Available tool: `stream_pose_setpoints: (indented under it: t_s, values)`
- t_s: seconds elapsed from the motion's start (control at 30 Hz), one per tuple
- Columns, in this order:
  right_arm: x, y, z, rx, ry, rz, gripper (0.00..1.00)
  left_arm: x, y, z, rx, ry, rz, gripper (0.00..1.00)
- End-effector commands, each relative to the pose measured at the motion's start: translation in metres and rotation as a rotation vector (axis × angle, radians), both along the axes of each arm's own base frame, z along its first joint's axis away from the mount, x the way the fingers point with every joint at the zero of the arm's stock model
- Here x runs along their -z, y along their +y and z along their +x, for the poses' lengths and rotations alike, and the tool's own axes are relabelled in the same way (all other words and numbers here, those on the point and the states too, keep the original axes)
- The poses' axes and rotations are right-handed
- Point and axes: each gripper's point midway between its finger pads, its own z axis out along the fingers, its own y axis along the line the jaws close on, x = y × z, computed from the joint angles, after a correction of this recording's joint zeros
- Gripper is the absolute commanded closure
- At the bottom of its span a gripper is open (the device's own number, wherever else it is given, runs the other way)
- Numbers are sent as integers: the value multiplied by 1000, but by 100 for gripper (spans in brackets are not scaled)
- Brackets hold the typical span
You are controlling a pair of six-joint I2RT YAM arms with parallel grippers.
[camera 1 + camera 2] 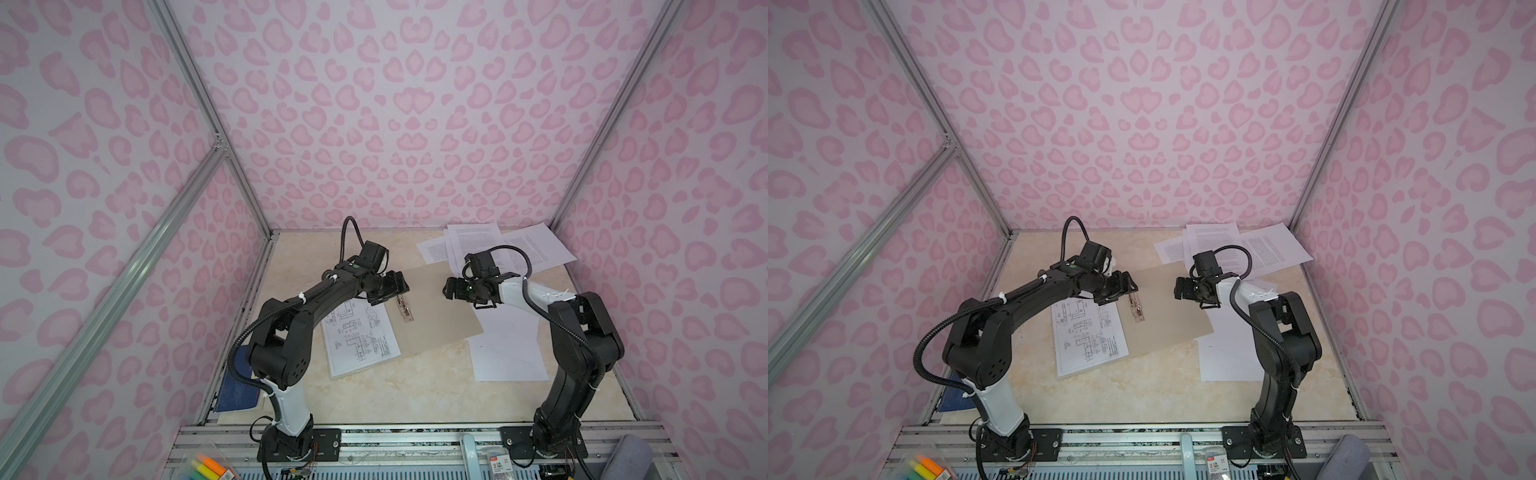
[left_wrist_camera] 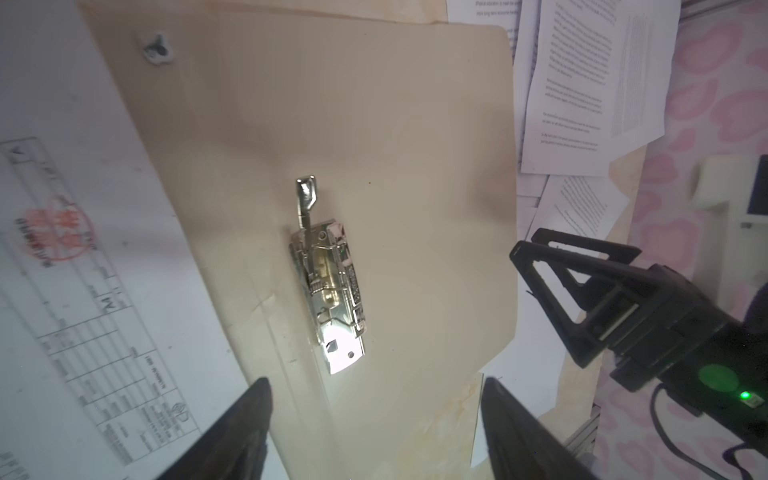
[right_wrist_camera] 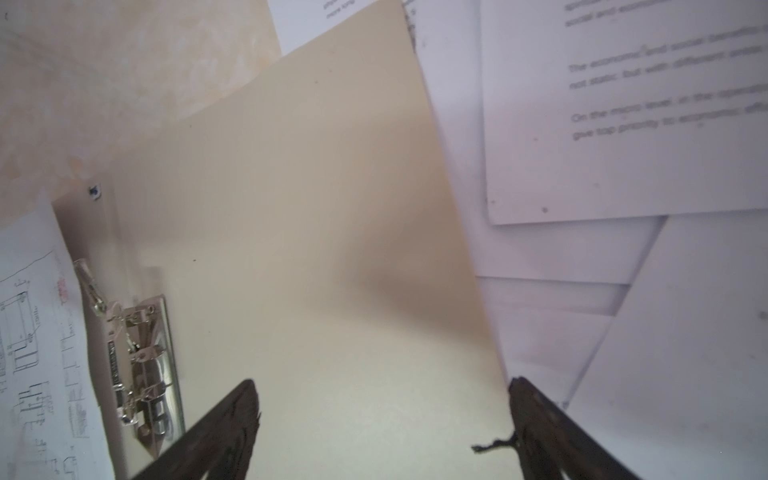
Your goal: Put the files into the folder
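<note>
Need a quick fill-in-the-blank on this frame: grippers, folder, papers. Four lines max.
1. The left gripper and right gripper both have their jaws ____, holding nothing.
2. The clip on the opened folder is made of shiny ____.
3. The file beside the clip shows technical line ____, not text.
4. In both top views the printed-text files lie at the table's far ____ corner.

Missing words: open; metal; drawings; right
</note>
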Motion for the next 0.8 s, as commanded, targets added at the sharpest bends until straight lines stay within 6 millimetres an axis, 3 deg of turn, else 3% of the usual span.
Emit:
stream_pose_setpoints:
  t_s: [0.0, 0.1, 0.27, 0.63, 0.77]
  values:
    - [6, -19, 5, 52, 2, -26, 7, 18, -21, -13, 82, 47, 10, 20]
    - [10, -32, 12, 88, 7, -10, 7, 28, -38, -25, 131, 67, 15, 19]
    - [16, -35, 20, 87, 19, 12, 8, 49, -43, -43, 154, 125, 43, 19]
    - [17, -39, 25, 118, 20, 65, 10, 87, -18, -94, 159, 249, 99, 20]
    - [17, -42, 24, 129, 27, 55, 10, 85, -8, -105, 158, 254, 117, 20]
